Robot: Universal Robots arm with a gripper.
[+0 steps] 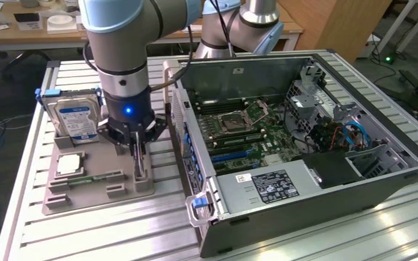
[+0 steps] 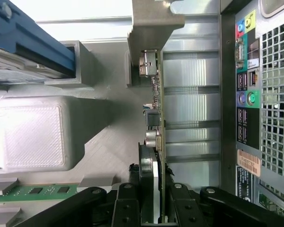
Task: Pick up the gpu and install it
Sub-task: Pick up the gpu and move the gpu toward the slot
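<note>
Tool [image 1: 137,159] grips one gpu [image 2: 156,118] (upright), one hard drive [image 1: 76,120] nearby.

The arm [image 1: 122,49] runs off the exterior view's upper edge and covers the right edge of the hard drive [image 1: 74,122] on the exterior view's left. In the wrist view, the fingers [image 2: 128,208] clamping the gpu [image 2: 157,118] hide its near end. The picture's edge cuts off the computer case [image 2: 270,94] and the memory stick [image 2: 33,191]. The print on the power supply label [image 1: 271,185] is too small to read.
</note>
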